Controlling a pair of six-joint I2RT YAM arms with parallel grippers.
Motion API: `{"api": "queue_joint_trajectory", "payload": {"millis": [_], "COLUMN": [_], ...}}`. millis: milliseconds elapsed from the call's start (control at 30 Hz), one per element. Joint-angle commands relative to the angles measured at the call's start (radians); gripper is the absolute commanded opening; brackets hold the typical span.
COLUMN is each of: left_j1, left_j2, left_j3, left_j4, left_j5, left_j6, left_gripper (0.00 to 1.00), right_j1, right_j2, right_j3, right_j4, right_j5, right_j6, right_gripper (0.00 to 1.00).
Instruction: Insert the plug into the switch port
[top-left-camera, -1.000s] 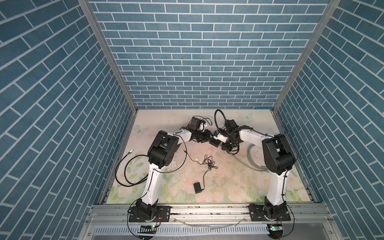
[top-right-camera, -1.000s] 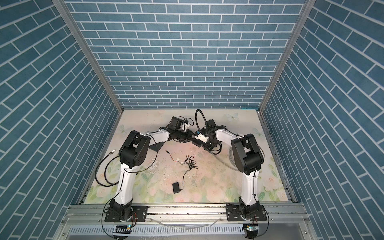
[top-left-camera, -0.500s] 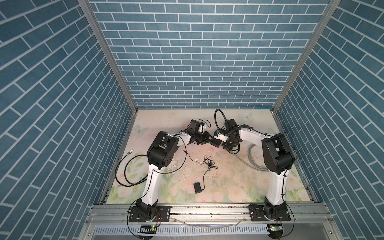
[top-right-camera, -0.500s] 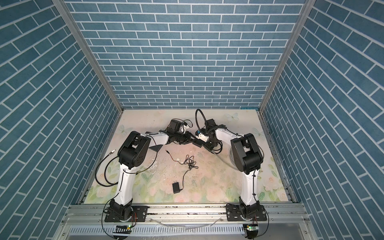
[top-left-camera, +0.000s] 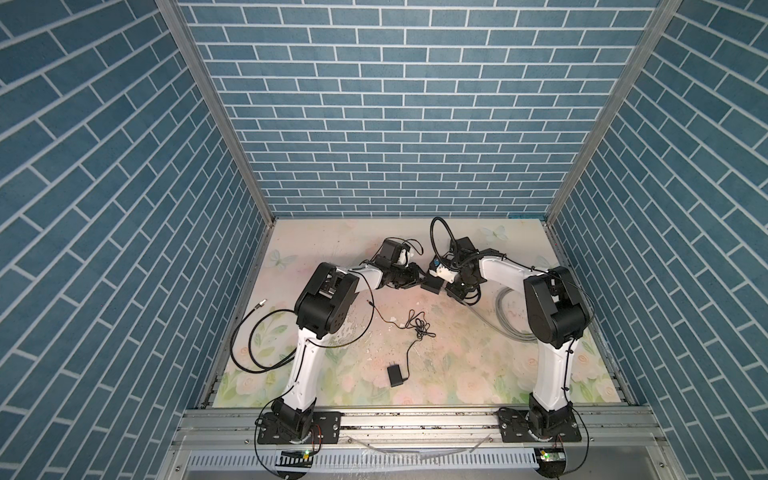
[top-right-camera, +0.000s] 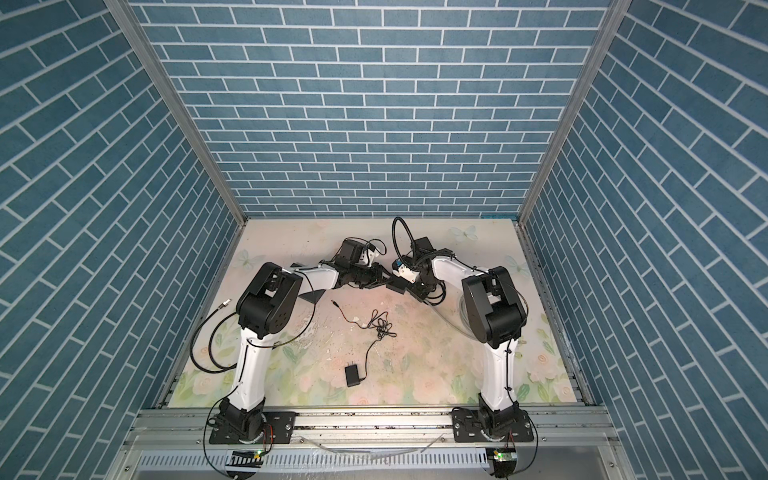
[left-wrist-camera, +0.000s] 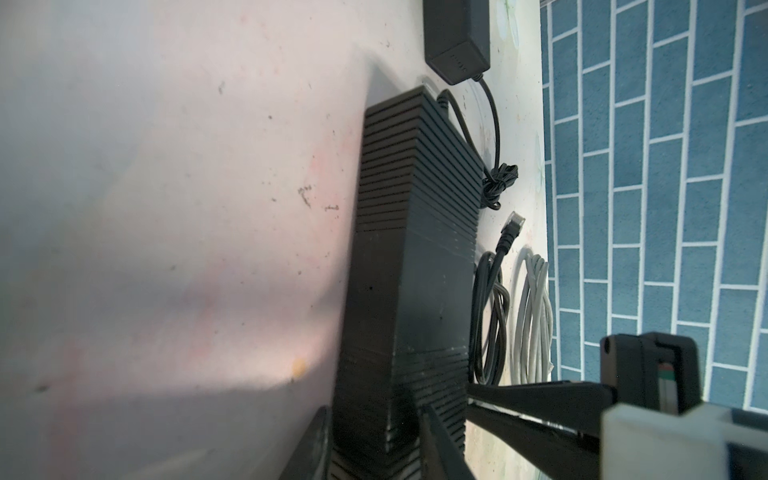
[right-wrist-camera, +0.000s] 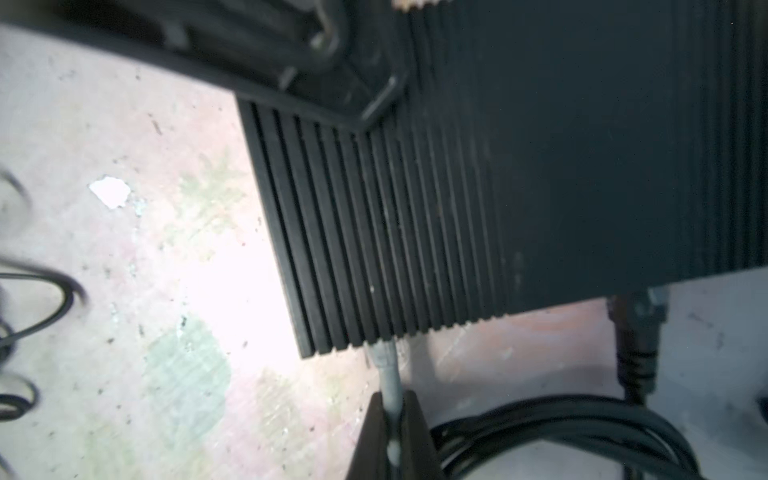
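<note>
The switch is a black ribbed box lying on the floral mat between my two arms. In the left wrist view its ribbed body runs away from my left gripper, whose jaws press on its two sides. My right gripper is shut on a grey cable just behind the plug. The plug's head meets the edge of the switch; how deep it sits is hidden. In both top views the left gripper and right gripper flank the switch.
A black cable is plugged into the same edge of the switch. A loose black plug, a grey cable coil and a black power adapter with its thin cord lie on the mat. A black cable loop lies at the left.
My left gripper's jaws have narrowed onto the switch's sides, and the right gripper's have tightened on the grey cable. Both arms have barely shifted.
</note>
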Motion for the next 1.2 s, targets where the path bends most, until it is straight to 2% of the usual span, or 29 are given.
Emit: {"api": "queue_joint_trajectory", "payload": {"millis": [0,133,267,333,533,700,767,833,900,933,1033,1167], "left_j1": [-0.116,-0.121,-0.083,-0.064,0.045,0.142,0.164,0.178,0.189,0.19,0.195,0.212], "left_j2": [0.031,0.021,0.012,0.011,-0.036,-0.107,-0.136,-0.165,-0.197,-0.214,-0.273,-0.329], "left_j3": [0.011,0.008,0.016,0.046,0.144,0.207,0.203,0.188,0.165,0.152,0.111,0.063], "left_j4": [-0.047,-0.039,-0.037,-0.092,-0.306,-0.416,-0.424,-0.428,-0.445,-0.452,-0.495,-0.552], "left_j5": [0.202,0.203,0.184,0.162,-0.036,-0.21,-0.243,-0.277,-0.329,-0.351,-0.443,-0.552], "left_j6": [0.001,-0.004,-0.008,0.029,0.179,0.239,0.242,0.239,0.236,0.24,0.254,0.283], "left_gripper": [0.35,0.34,0.34,0.39,0.57,0.65,0.66,0.66,0.66,0.66,0.68,0.69], "right_j1": [0.028,0.027,0.014,0.005,-0.043,-0.09,-0.102,-0.112,-0.115,-0.116,-0.115,-0.115], "right_j2": [0.018,0.02,0.011,0.007,0.029,0.064,0.071,0.082,0.094,0.097,0.051,-0.092], "right_j3": [0.03,0.024,0.018,0.024,0.068,0.102,0.107,0.105,0.11,0.117,0.116,0.101], "right_j4": [0.288,0.304,0.278,0.254,0.13,0.091,0.101,0.137,0.16,0.162,0.151,0.094], "right_j5": [-0.132,-0.141,-0.159,-0.162,-0.081,-0.025,-0.019,-0.006,0.011,0.025,0.025,-0.025], "right_j6": [0.001,0.002,-0.038,-0.065,-0.138,-0.145,-0.145,-0.145,-0.152,-0.152,-0.147,-0.119], "right_gripper": [0.0,0.0,0.0,0.0,0.0,0.0,0.01,0.12,0.29,0.34,0.43,0.51]}}
